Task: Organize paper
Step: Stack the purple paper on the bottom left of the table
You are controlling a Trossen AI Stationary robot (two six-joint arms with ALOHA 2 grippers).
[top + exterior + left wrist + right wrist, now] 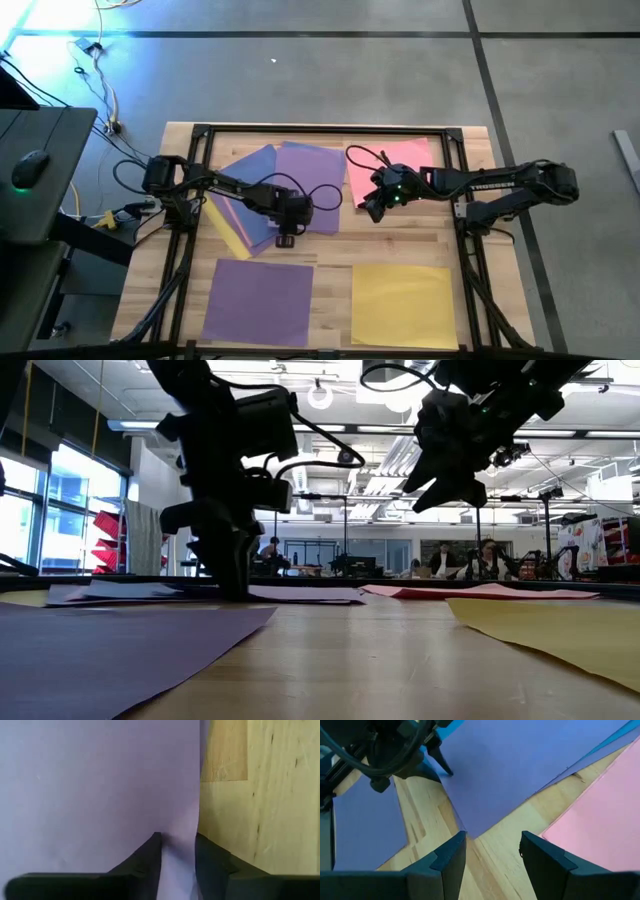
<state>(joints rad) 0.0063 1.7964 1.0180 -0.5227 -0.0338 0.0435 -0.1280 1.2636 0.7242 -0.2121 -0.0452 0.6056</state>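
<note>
Paper covers much of the wooden table [330, 250]: in the high view a purple sheet [262, 301] lies flat at seven o'clock, a yellow sheet [402, 305] at five o'clock, a pink sheet [390, 170] at one o'clock, and at eleven o'clock an overlapping pile of purple sheets [305, 185] with a blue sheet [245, 170] and a yellow strip [228, 228] showing from beneath. The left gripper [285, 238] stands at the pile's near edge, close to the table's centre; in its wrist view the two dark fingers [147, 860] are parted only a little, with the edge of a purple sheet [100, 785] running between them right beside the bare wood, and I cannot tell whether they pinch it. In the low view its tips come down to the pile [200, 592]. The right gripper [372, 207] hangs above the table at the pink sheet's inner edge, fingers [447, 857] open and empty over the bare wood between a purple corner [520, 770] and the pink sheet [600, 820].
</note>
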